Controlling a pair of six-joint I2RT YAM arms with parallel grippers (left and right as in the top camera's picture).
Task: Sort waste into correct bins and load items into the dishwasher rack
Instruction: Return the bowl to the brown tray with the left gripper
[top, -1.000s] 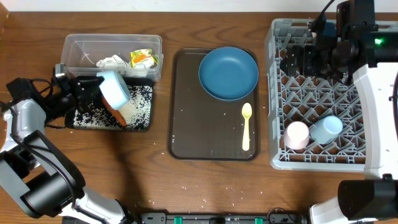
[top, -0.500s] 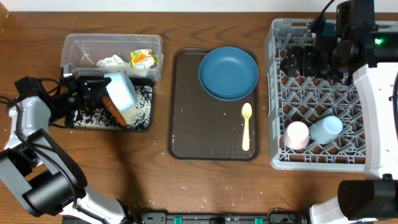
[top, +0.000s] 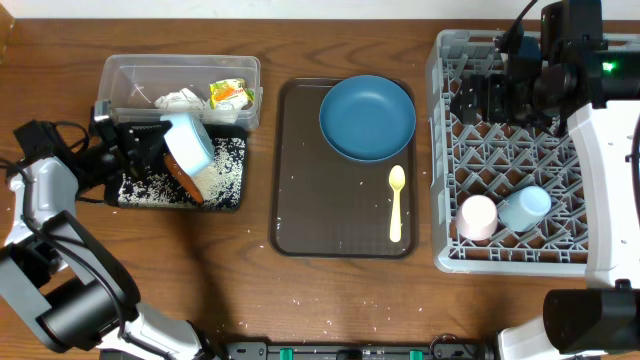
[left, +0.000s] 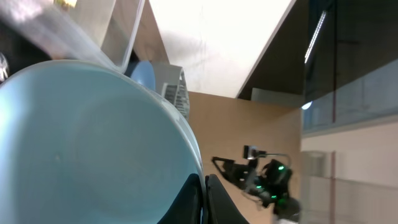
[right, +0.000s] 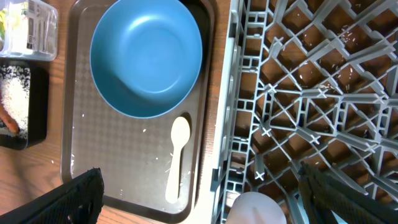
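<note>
My left pincer is clamped on the rim of the pale blue bowl and holds it tilted on edge above the shallow black tray. That tray contains loose white rice and a small orange carrot. Just behind it, the clear tub contains crumpled white napkins and a green-yellow wrapper. At the middle of the surface, the dark brown serving tray carries the dark-blue plate and the pale yellow spoon. Farthest across, the grey dishwasher rack holds a pink cup and a blue cup, touching side by side. My right pincer stands wide and empty above the rack's left side.
</note>
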